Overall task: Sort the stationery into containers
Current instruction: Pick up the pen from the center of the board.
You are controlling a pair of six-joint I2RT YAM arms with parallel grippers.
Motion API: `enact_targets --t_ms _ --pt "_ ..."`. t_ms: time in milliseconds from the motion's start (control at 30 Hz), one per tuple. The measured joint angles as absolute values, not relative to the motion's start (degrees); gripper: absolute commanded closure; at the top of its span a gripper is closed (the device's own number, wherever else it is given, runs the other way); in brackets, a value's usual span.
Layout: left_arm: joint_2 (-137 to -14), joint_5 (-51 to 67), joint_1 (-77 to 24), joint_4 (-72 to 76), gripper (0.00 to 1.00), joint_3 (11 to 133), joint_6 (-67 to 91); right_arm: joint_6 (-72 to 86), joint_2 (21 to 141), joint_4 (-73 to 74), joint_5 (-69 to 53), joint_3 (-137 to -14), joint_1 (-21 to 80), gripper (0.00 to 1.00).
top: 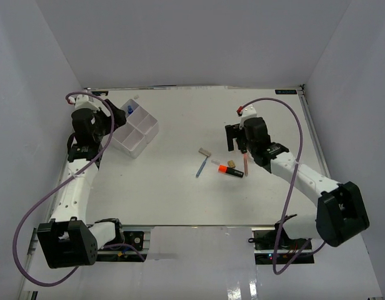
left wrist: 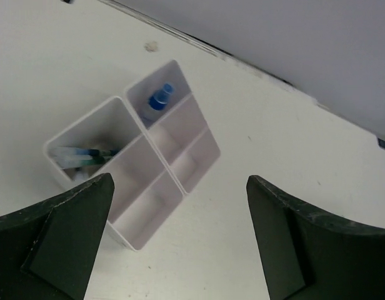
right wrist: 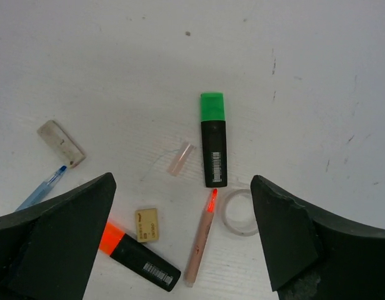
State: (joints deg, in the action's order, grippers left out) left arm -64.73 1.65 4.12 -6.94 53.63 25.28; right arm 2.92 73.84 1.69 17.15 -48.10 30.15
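The white six-compartment tray (top: 135, 132) (left wrist: 180, 164) stands at the far left. One compartment holds a blue-capped white bottle (left wrist: 159, 100), another holds blue pens (left wrist: 86, 155). My left gripper (top: 112, 122) (left wrist: 180, 181) hovers open and empty above the tray's left side. Mid-table lie a green highlighter (right wrist: 214, 140), an orange highlighter (top: 230, 170) (right wrist: 137, 259), a pink pen (top: 245, 165) (right wrist: 200, 240), a clear tape ring (right wrist: 239, 212), a yellow eraser (right wrist: 146, 224), a grey eraser (top: 205, 152) (right wrist: 61, 143) and a blue pen (top: 201, 167) (right wrist: 41, 190). My right gripper (top: 234, 140) (right wrist: 183, 181) hangs open above them, holding nothing.
A small clear cap (right wrist: 180, 159) lies beside the green highlighter. White walls close in the table at the left, back and right. Purple cables loop from both arms near the table's sides.
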Motion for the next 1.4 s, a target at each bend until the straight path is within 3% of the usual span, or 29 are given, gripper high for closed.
enact_targets --t_ms 300,633,933,1067,1167,1400 --pt "-64.93 21.1 4.08 -10.48 0.02 49.58 21.21 3.55 89.65 6.63 11.84 -53.69 22.2 0.39" --pt "-65.19 25.93 4.08 -11.62 0.02 49.34 21.23 3.01 97.45 8.01 8.75 -56.12 20.08 0.43" --pt "-65.19 26.68 4.08 -11.62 0.02 49.34 21.34 2.55 102.13 7.64 7.57 -58.89 18.74 0.55" --pt "-65.49 27.94 4.08 -11.62 0.02 49.34 21.78 2.2 102.87 7.6 7.33 -59.79 18.5 0.73" --pt "-66.37 29.61 4.08 -11.6 0.02 49.39 22.57 2.04 102.91 7.6 7.38 -59.9 18.37 0.81" --pt "-69.04 35.62 2.92 -12.27 0.02 50.78 26.41 0.82 101.16 7.4 7.77 -59.7 18.72 0.87"
